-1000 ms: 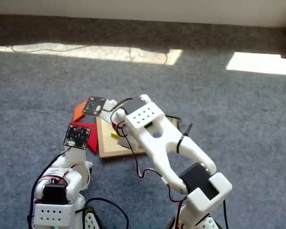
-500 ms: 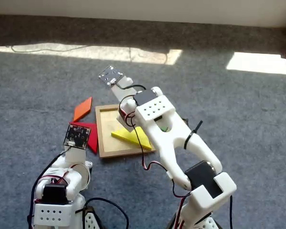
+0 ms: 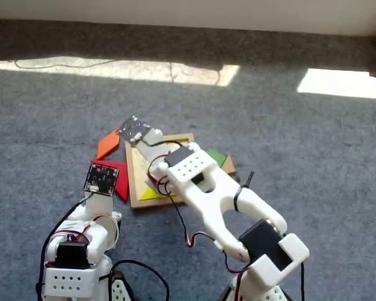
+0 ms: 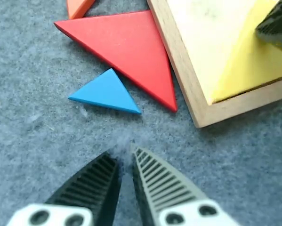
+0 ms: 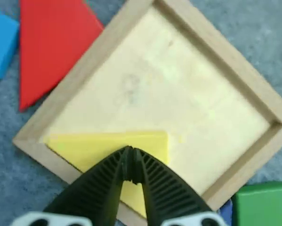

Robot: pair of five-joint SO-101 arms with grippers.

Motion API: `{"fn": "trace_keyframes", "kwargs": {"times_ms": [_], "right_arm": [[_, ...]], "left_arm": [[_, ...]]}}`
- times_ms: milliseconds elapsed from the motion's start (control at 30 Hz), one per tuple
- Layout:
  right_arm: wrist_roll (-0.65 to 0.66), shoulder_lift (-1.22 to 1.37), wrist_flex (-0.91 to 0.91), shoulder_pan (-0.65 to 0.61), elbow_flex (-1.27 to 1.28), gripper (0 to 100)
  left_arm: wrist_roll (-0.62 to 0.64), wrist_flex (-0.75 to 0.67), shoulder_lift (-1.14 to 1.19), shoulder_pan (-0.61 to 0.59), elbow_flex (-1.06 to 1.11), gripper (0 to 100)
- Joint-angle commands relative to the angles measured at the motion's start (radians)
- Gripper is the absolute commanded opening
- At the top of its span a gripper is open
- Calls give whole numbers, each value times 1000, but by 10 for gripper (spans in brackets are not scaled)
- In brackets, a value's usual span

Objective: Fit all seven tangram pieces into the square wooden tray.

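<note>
The square wooden tray (image 3: 132, 185) lies on the carpet with a yellow triangle (image 5: 103, 145) in its near corner. My right gripper (image 5: 130, 151) is shut, its tips low over that yellow triangle (image 4: 246, 66). Beside the tray's left rim (image 4: 178, 70) lie a large red triangle (image 4: 126, 47), a small blue triangle (image 4: 105, 92) and an orange piece (image 3: 108, 144). A green piece (image 3: 218, 157) sits by the tray's right side. My left gripper (image 4: 125, 155) is shut with nothing in it, just short of the blue triangle.
Grey carpet spreads on all sides, with sunlit patches (image 3: 338, 83) far off. The right arm (image 3: 219, 194) crosses over the tray's near right part and hides it. A thin cable (image 3: 49, 63) lies at the far left.
The right arm stretched out beyond the tray half a second ago, baring the yellow triangle, then drew back and came down over it. The left arm has kept still.
</note>
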Motion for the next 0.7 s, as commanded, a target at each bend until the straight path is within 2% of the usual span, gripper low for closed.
{"fn": "trace_keyframes", "kwargs": {"times_ms": [0,100,333,500,667], "right_arm": [[89,-31,-8,-67,36,5],[94,-38,-5,-70,50,5],[92,-47,4,15,47,5],[87,-189,5,33,53,5],[-57,-271,-50,28,56,5]], "left_arm": [[-8,5,-21,-5,19,7],[-8,5,-21,-5,19,7],[-8,5,-21,-5,19,7],[-8,5,-21,-5,19,7],[-8,5,-21,-5,19,7]]}}
